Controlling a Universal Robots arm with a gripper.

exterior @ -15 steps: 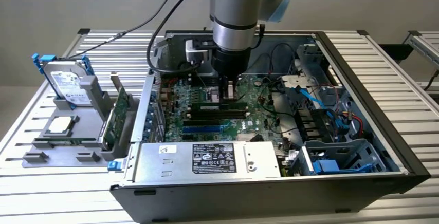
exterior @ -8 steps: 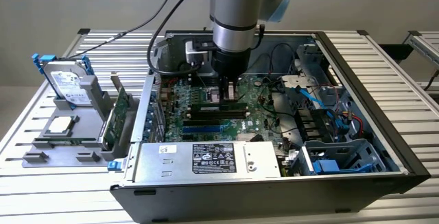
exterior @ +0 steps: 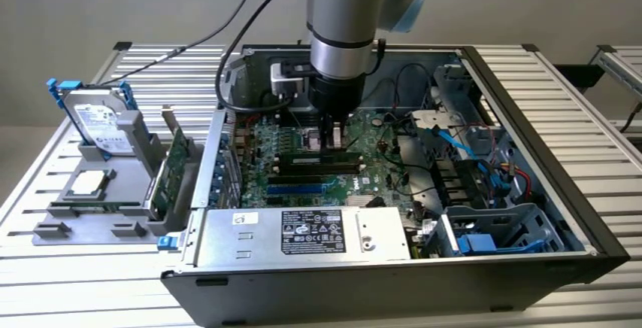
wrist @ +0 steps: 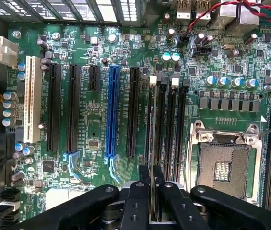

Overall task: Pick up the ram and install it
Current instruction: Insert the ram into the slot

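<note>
One ram (wrist: 150, 143), edge-on in the just-opening gripper (wrist: 151, 176), stands in a memory slot (wrist: 170, 124) inside the case (exterior: 561, 166) — apparently already seated. Risk ahead: any sideways tug as the fingers let go could tilt it — stressing ram and board (wrist: 91, 117)

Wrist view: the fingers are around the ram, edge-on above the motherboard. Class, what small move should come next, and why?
Probably opening the fingers further to release the ram. The fingers are starting to open around the ram, which seems lined up along a black memory slot next to the empty processor socket and appears to sit in it already.
</note>
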